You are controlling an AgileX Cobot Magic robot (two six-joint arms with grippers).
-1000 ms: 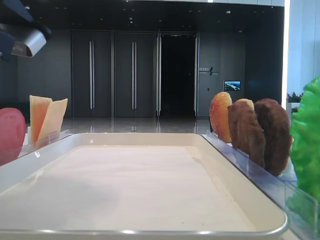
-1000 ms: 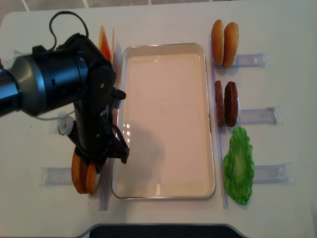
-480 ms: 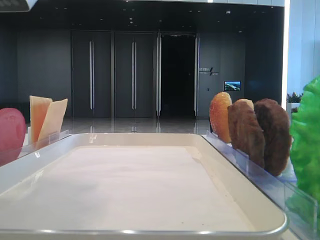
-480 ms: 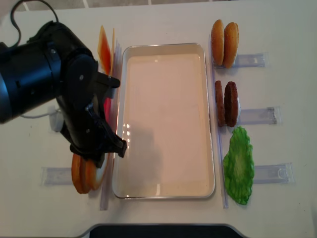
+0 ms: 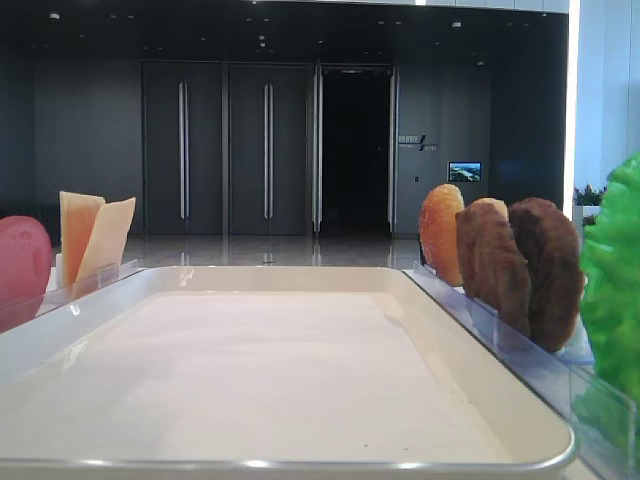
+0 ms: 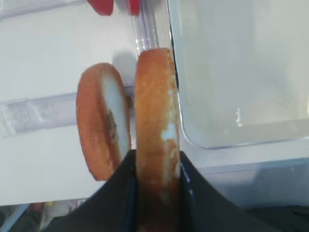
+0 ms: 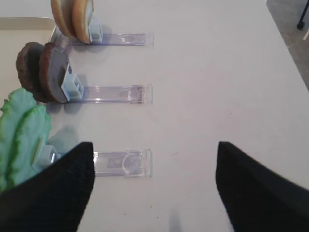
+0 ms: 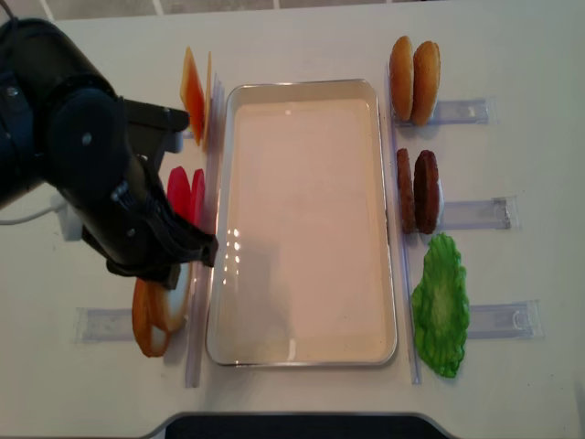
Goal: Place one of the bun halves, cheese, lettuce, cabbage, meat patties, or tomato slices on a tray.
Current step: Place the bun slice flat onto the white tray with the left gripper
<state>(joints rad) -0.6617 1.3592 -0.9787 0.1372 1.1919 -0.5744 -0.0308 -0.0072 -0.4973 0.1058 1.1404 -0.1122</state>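
white tabletop: left pincer clamped on bun half, probably upright; tray lies just right of it.

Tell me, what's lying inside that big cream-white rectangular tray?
Nothing. The cream-white rectangular tray shows only its bare white liner, with no food on it. The big black left arm overhangs just the tray's left edge, hiding nothing inside.

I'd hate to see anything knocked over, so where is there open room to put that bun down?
The tray is bare from rim to rim. Its left side is crowded: tomato slices, cheese and the other bun half line it. On the right, meat patties and lettuce hug the rim; bare table lies beyond.
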